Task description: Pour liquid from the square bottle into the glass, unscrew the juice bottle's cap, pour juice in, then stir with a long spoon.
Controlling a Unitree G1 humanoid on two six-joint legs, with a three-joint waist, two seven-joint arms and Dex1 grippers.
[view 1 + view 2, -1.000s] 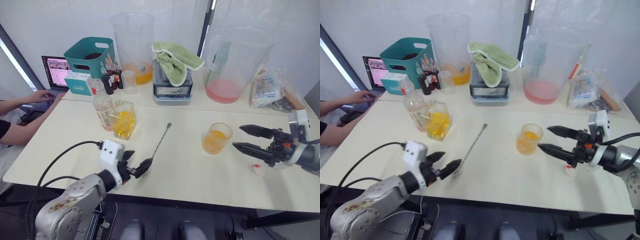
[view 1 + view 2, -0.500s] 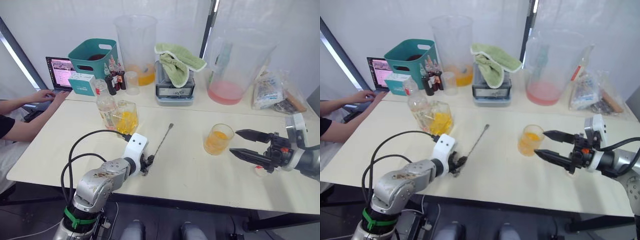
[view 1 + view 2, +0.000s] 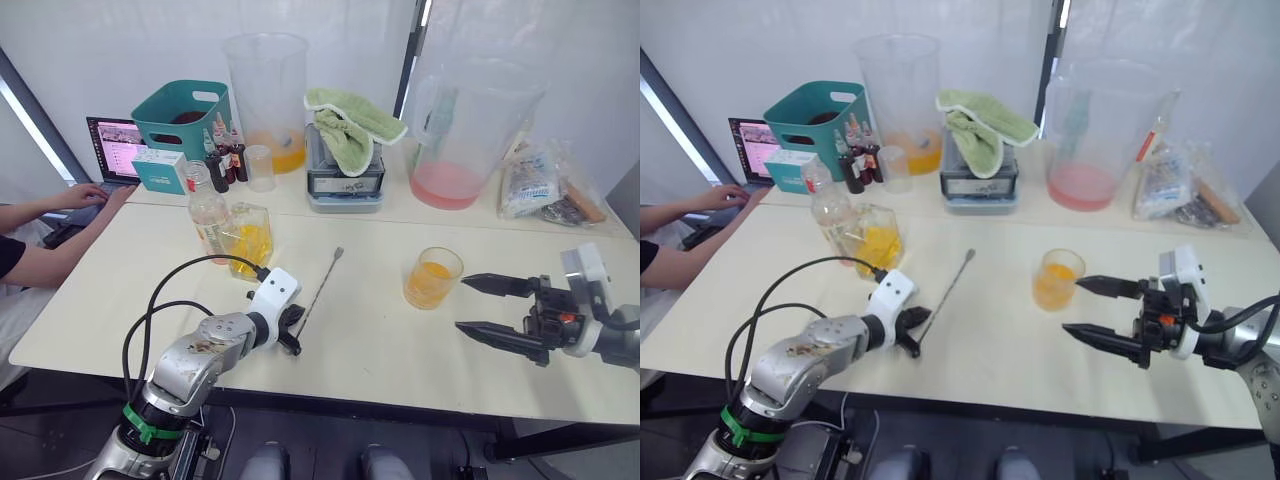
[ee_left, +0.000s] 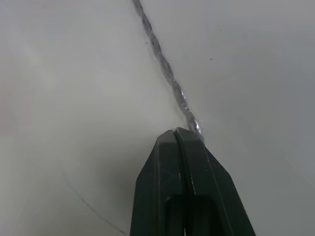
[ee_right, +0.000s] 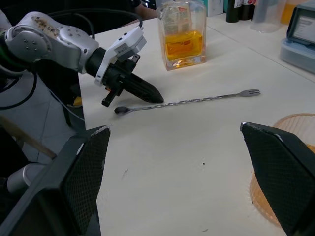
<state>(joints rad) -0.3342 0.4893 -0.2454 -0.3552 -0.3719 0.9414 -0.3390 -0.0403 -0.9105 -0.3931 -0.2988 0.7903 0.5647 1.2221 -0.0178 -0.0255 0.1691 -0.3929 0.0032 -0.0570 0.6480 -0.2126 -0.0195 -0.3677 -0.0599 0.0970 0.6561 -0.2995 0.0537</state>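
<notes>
From the head camera, the left gripper lies low on the counter with its jaws clenched, tips touching the near end of the long spoon, which lies flat pointing toward 1 o'clock. The glass, holding orange liquid, stands at 3 o'clock from the spoon; the right gripper, jaws released wide, hovers at 4 o'clock from the glass. The left wrist camera shows both fingers pressed together beside the spoon's twisted shaft. The right wrist camera shows the spoon flat, its bowl beside the left gripper's tips.
</notes>
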